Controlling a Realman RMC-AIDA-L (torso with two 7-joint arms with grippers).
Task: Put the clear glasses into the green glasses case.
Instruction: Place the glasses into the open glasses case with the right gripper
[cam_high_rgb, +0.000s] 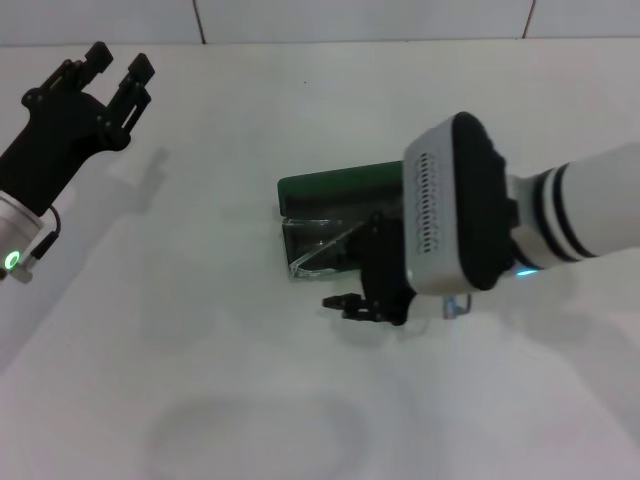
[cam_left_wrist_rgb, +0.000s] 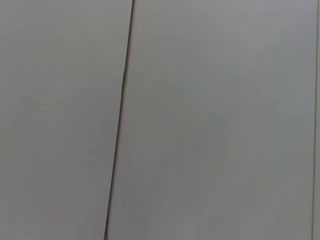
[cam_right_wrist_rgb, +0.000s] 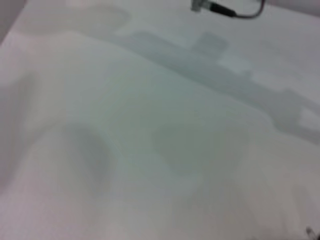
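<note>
Dark green hard glasses case (cam_high_rgb: 335, 190) lying open mid white surface (cam_high_rgb: 200, 330), clear plastic glasses (cam_high_rgb: 325, 248) inside, right claw (cam_high_rgb: 350, 305) just beside, narrow, empty, left claw (cam_high_rgb: 110, 70) parked far left, spread wide.

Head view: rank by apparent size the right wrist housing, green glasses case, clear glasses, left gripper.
1. Right wrist housing, nearest the camera, so inflated.
2. Green glasses case, partly hidden behind that arm.
3. Left gripper, close to the case; unsure.
4. Clear glasses, only part visible.
</note>
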